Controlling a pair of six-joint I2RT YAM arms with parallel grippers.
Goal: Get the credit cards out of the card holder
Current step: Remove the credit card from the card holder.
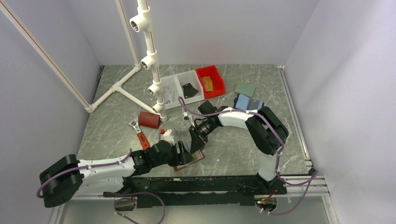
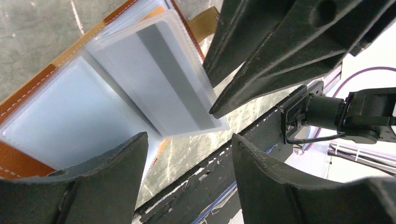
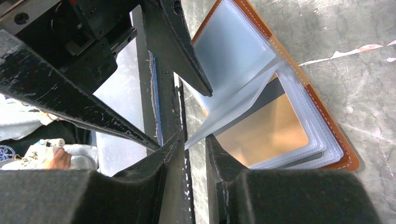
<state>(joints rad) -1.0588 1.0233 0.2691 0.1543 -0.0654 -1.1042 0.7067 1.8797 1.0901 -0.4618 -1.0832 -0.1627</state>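
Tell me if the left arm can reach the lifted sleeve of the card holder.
Probably yes. The left gripper stands open just beside the plastic sleeve, which the right gripper pinches up by its edge; nothing lies between them.

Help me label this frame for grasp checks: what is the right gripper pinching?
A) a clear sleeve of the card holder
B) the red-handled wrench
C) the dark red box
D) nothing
A: in the right wrist view the right gripper has its fingers closed on the edge of a clear sleeve that stands up from the open card holder.
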